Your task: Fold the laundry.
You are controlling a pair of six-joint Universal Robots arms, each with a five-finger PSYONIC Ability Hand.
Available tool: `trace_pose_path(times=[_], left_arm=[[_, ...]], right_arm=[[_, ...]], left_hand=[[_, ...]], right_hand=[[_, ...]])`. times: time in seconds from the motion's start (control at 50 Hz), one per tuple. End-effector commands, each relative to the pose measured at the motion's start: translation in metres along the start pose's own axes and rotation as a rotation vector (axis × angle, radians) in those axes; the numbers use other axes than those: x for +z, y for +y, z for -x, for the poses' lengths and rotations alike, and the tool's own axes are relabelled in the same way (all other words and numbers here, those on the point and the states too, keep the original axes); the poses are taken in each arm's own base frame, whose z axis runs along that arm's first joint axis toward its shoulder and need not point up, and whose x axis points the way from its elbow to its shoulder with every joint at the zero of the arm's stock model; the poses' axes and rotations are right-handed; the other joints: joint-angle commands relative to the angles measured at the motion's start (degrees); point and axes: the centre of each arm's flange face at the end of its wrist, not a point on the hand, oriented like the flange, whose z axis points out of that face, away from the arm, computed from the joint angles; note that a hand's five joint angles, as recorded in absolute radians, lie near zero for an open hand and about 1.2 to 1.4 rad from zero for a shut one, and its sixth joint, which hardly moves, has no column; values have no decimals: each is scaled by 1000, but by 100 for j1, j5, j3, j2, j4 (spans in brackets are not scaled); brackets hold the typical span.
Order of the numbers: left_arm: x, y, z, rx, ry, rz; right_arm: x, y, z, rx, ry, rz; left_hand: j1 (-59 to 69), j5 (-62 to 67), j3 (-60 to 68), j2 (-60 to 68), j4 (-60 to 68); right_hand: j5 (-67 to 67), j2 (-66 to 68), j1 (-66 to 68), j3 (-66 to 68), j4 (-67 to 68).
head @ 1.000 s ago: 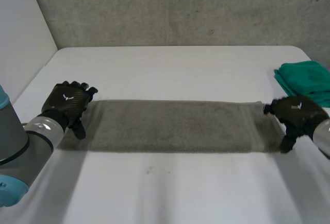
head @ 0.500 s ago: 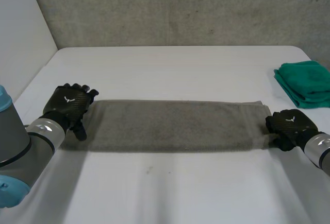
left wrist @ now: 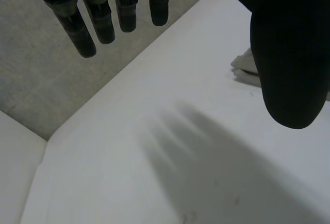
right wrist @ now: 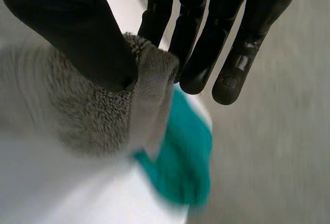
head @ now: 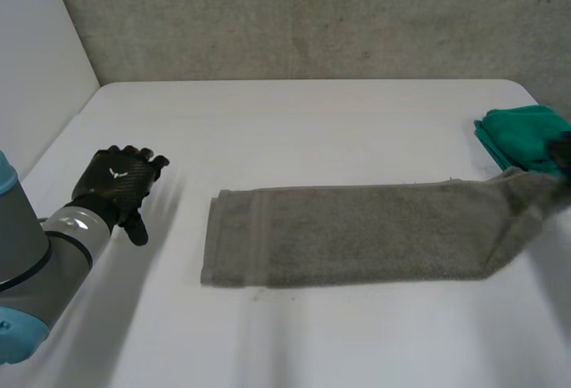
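A long grey towel [head: 357, 232] lies folded lengthwise across the white table [head: 312, 120], its right end lifted off the surface. My right hand [head: 561, 150] is at the table's far right and holds that end. In the right wrist view the thumb [right wrist: 77, 33] pinches the towel's edge [right wrist: 77, 116] against the fingers. My left hand [head: 120, 183] is open with straight fingers over bare table, well clear of the towel's left end. In the left wrist view a towel corner [left wrist: 246, 64] peeks out beside the left hand's thumb [left wrist: 289, 54].
A folded green cloth [head: 522, 138] lies at the table's right edge, just behind my right hand; it appears below the held towel end as a green cloth [right wrist: 180, 162] in the right wrist view. A grey wall stands behind the table.
My right hand shut on the towel's right end, lifted it and pulled the whole towel rightward. The towel's left end slid away from my left hand, which stayed in place.
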Motion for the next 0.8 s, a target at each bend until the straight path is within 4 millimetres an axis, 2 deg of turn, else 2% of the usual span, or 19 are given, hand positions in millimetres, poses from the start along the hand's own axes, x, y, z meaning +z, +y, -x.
trace_pose_path(times=[0.02, 0.04, 0.1, 0.12, 0.16, 0.18, 0.2, 0.28, 0.3, 0.32, 0.34, 0.36, 0.4, 0.48, 0.52, 0.58, 0.66, 0.76, 0.8], left_arm=[[-3, -7, 4, -4, -16, -22], [-3, -7, 4, -7, -15, -24], [-4, -9, 6, -23, -20, -31], [-4, -9, 6, -28, -20, -32], [-4, -9, 5, -37, -18, -31], [-4, -9, 5, -38, -18, -31], [-4, -10, 5, -38, -17, -32], [-5, -10, 2, -38, -7, -33], [-5, -11, 1, -36, -5, -36], [-5, -11, 1, -36, -5, -36], [-5, -11, 2, -35, -6, -38], [-5, -11, 2, -35, -7, -40], [-4, -14, 2, -33, -6, -48], [-3, -22, -2, -27, 5, -76], [-3, -30, -8, -21, 22, -102], [-3, -34, -21, -12, 58, -117], [-4, -40, -48, 6, 136, -141], [-6, -40, -83, 31, 226, -151], [-6, -41, -88, 34, 238, -154]], right_arm=[[-14, -119, 82, 30, -199, -380], [-22, -142, 110, 21, -264, -458], [-36, -168, 157, 11, -373, -554], [-49, -184, 186, 3, -447, -613], [-60, -195, 215, -2, -521, -649], [-65, -197, 225, -4, -549, -657], [-71, -196, 247, -5, -610, -657], [-77, -176, 291, -15, -747, -580], [-79, -173, 295, -15, -767, -560], [-80, -171, 299, -17, -784, -543], [-81, -170, 299, -16, -793, -525], [-82, -169, 297, -3, -811, -496], [-82, -170, 293, 17, -817, -475], [-59, -168, 254, 129, -704, -373], [-37, -149, 217, 208, -578, -257], [-31, -119, 184, 263, -491, -113], [-41, -90, 172, 287, -476, -12], [-52, -69, 177, 313, -522, 24], [-53, -62, 177, 325, -528, 33]], left_hand=[[-84, -282, -202, -174, -171], [-84, -282, -202, -174, -171], [-84, -282, -202, -174, -171], [-84, -282, -202, -174, -171], [-84, -282, -202, -174, -171], [-84, -282, -202, -174, -171], [-84, -282, -202, -174, -171], [-84, -282, -202, -174, -171], [-84, -282, -202, -174, -171], [-84, -282, -202, -174, -171], [-84, -282, -202, -174, -171], [-84, -282, -202, -174, -171], [-84, -282, -202, -174, -171], [-84, -282, -202, -174, -171], [-84, -282, -202, -174, -171], [-84, -282, -202, -174, -171], [-84, -282, -202, -174, -171], [-84, -282, -202, -174, -171], [-84, -282, -202, -174, -171]], right_hand=[[1319, 1252, 2447, 1229, 1194], [1319, 1252, 2447, 1229, 1194], [1319, 1252, 2447, 1229, 1194], [1319, 1252, 2447, 1229, 1194], [1319, 1252, 2447, 1229, 1194], [1319, 1252, 2447, 1229, 1194], [1319, 1252, 2447, 1229, 1194], [1319, 1252, 2447, 1229, 1194], [1319, 1252, 2447, 1229, 1194], [326, 259, 1453, 235, 201], [-1166, -1233, -39, -1257, -1291], [-3829, -3896, -2701, -3919, -3954], [-5681, -5748, -4553, -5771, -5806], [-5681, -5748, -4553, -5771, -5806], [-5681, -5748, -4553, -5771, -5806], [-5681, -5748, -4553, -5771, -5806], [-5681, -5748, -4553, -5771, -5806], [-5681, -5748, -4553, -5771, -5806], [-5189, -5256, -4062, -5280, -5314]])
